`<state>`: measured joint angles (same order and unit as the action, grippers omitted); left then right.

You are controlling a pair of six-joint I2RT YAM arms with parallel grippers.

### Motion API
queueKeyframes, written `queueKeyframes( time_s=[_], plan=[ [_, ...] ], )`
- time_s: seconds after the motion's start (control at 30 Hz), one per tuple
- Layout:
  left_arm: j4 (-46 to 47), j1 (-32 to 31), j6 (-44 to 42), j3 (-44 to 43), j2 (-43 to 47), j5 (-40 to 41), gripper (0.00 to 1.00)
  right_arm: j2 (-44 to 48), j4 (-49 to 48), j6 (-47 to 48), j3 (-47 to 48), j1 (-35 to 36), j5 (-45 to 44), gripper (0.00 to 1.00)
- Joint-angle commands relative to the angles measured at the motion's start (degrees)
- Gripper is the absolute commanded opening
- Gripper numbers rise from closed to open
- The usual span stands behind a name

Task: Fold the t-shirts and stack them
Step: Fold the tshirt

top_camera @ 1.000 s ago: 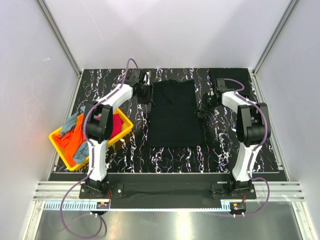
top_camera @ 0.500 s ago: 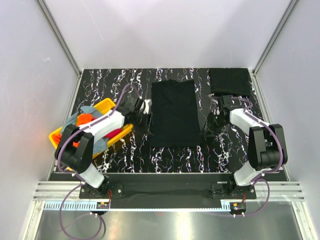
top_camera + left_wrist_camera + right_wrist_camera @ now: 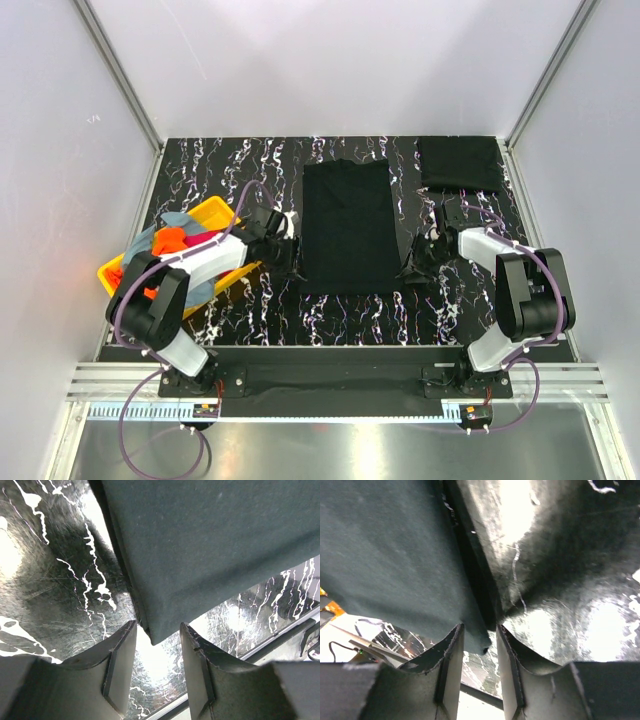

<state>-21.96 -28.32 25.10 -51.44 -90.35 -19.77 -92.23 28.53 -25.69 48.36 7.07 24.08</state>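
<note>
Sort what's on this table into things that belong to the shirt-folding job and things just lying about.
Belongs to the job:
- spread black t-shirt, flat mid-table
- folded black t-shirt, far right corner
- coloured t-shirts, heaped in the tray
- yellow tray, on the left of the table

Just lying about:
- nothing

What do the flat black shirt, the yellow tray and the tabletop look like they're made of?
Black shirt: soft matte knit cloth, probably cotton; fuzzy surface, limp edges. Yellow tray: likely plastic; rigid rim, uniform colour. Tabletop: hard glossy black, white marble-like veining; material unclear.
</note>
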Motion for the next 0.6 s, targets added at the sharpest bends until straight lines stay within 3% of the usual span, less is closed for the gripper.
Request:
queueKeyframes(
  time_s=[0.0,0.17,0.2,0.3,0.33,0.57],
  plan=[
    [4.64,-0.51,0.74,0.55,-0.62,-1.68,0.44,1.96,-3.66,1.08,-0.28,-0.04,2.64,0.38],
    [5.43,-0.69,1.18,0.64,-2.72,-2.82,0.33,4.15,-5.85,1.0,-1.51,-0.04,3.78,0.33],
    [5.87,-0.78,1.35,0.73,-2.82,-3.08,0.26,4.42,-6.29,0.82,-1.69,-0.04,3.96,0.3],
    [5.96,-1.13,2.05,1.43,-2.21,-2.82,0.03,5.74,-6.39,0.38,-2.39,-0.04,2.3,0.08],
    [5.96,-1.21,2.32,1.69,-1.59,-2.3,0.0,6.61,-6.3,-0.05,-2.83,-0.04,1.51,0.0],
    [6.22,-2.09,4.25,6.08,4.39,3.42,0.0,11.9,-7.18,-5.94,-8.62,-0.04,-4.91,0.0]
  ],
)
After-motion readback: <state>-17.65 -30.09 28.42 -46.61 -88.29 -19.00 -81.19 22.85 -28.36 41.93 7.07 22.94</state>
